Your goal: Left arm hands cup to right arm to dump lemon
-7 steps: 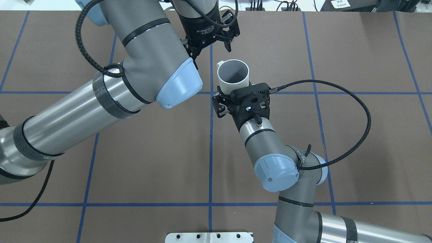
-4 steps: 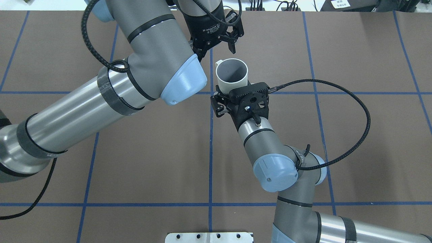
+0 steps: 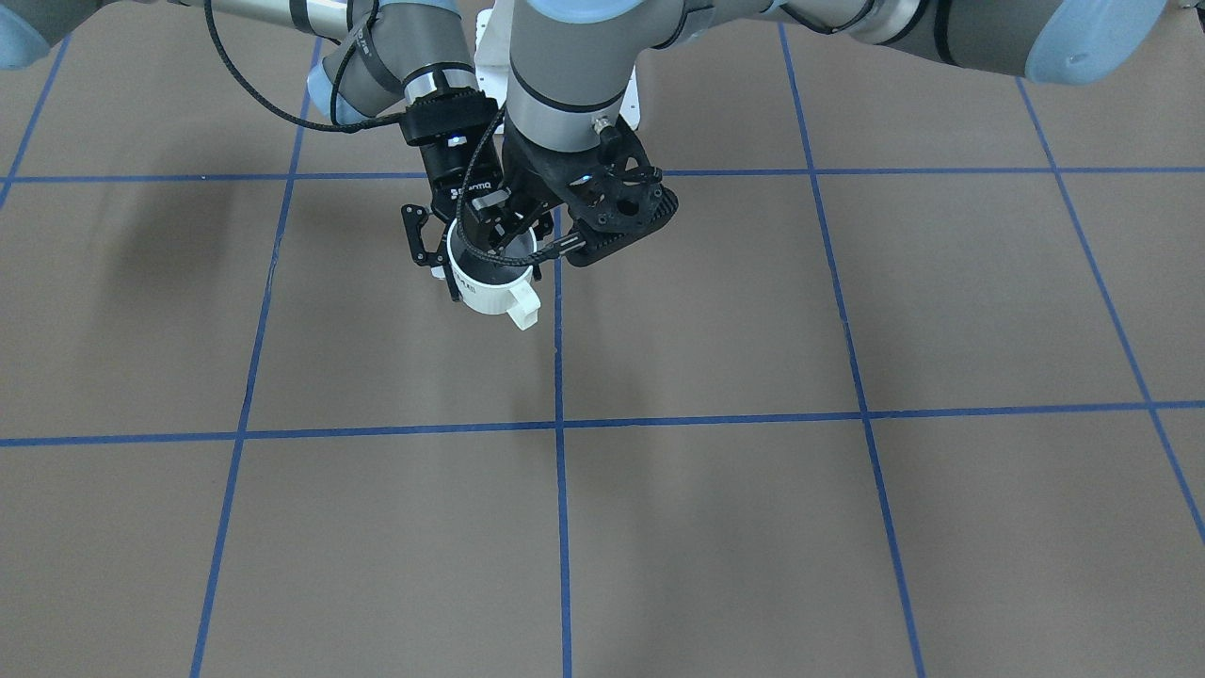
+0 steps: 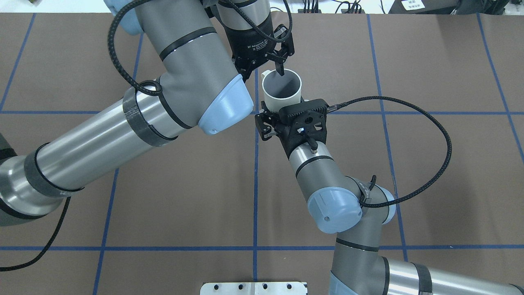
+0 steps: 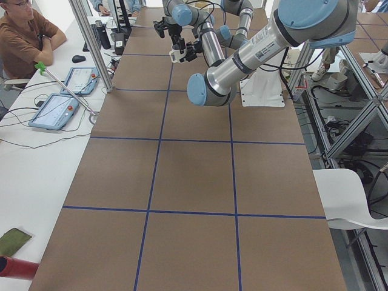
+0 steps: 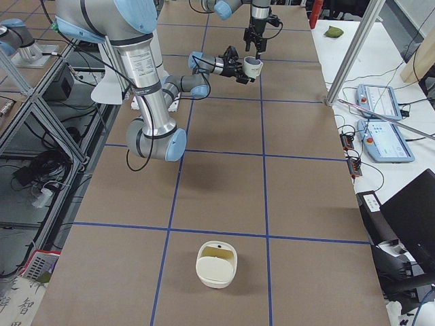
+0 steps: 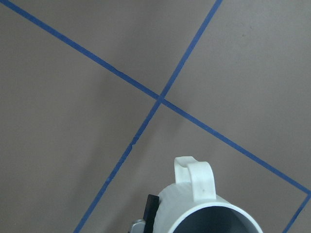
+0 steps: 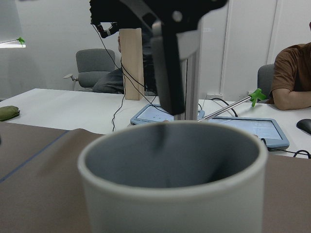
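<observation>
Right gripper (image 4: 282, 110) is clamped on the side of the cup (image 4: 281, 87) and holds it upright above the table (image 4: 430, 172), near the far centre grid crossing. Left gripper (image 4: 264, 70) hangs spread over the cup's far rim. One finger (image 4: 281, 69) hovers just above the rim, and the handle lies between its jaws.

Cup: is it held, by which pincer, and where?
The right pincer holds the cup by its side wall. The left pincer is open over the rim, not gripping.
</observation>
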`<state>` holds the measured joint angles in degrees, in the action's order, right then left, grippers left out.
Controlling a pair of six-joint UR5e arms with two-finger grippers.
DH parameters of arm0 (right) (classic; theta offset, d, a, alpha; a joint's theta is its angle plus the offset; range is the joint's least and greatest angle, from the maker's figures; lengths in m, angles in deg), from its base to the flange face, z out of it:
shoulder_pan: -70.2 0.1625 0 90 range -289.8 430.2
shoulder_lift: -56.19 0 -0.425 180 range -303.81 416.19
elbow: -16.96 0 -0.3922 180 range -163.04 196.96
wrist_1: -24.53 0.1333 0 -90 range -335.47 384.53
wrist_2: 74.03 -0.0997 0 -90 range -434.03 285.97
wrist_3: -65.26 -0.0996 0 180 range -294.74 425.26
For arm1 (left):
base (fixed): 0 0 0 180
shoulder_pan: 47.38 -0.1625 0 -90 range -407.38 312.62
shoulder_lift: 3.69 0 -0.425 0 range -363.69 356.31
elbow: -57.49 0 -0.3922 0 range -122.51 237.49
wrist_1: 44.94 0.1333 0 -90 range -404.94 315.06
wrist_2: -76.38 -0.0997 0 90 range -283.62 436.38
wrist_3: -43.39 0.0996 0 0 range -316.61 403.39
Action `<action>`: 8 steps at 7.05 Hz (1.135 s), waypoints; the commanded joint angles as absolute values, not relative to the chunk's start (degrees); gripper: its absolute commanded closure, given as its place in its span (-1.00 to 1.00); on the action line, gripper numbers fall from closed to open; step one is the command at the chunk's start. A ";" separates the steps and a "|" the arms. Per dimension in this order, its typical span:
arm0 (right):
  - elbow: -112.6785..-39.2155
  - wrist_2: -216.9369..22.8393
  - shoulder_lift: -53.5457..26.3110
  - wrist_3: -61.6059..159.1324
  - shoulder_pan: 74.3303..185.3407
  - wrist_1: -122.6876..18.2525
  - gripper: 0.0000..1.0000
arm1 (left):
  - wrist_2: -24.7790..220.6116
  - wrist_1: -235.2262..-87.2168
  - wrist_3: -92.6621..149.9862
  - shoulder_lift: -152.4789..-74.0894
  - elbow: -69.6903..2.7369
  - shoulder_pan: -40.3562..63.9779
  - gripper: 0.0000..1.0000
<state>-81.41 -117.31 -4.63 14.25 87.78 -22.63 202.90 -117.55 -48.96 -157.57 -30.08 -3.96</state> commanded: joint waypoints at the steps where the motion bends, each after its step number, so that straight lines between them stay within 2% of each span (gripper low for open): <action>1: -81.21 -115.00 -4.63 14.20 87.78 -22.49 -0.22 | 203.29 -117.36 -49.68 -157.59 -30.22 -4.49 -0.71; 3: -81.21 -114.81 -4.63 14.20 87.78 -22.49 -0.30 | 205.40 -117.36 -49.77 -157.50 -30.31 -4.58 -0.59; 4: -81.21 -114.81 -4.63 14.20 87.78 -22.49 -0.33 | 205.41 -117.36 -50.38 -157.50 -30.22 -5.02 -0.40; 5: -81.13 -114.72 -4.63 14.20 87.70 -22.49 -0.37 | 205.41 -117.45 -51.00 -157.59 -30.22 -5.11 -0.29; 8: -81.13 -114.72 -4.63 14.20 87.69 -22.49 -0.47 | 205.49 -117.45 -51.00 -157.59 -30.40 -5.46 -0.11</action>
<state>-81.13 -114.74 -4.66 14.20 87.70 -22.49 205.42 -117.41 -50.96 -157.58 -30.32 -5.39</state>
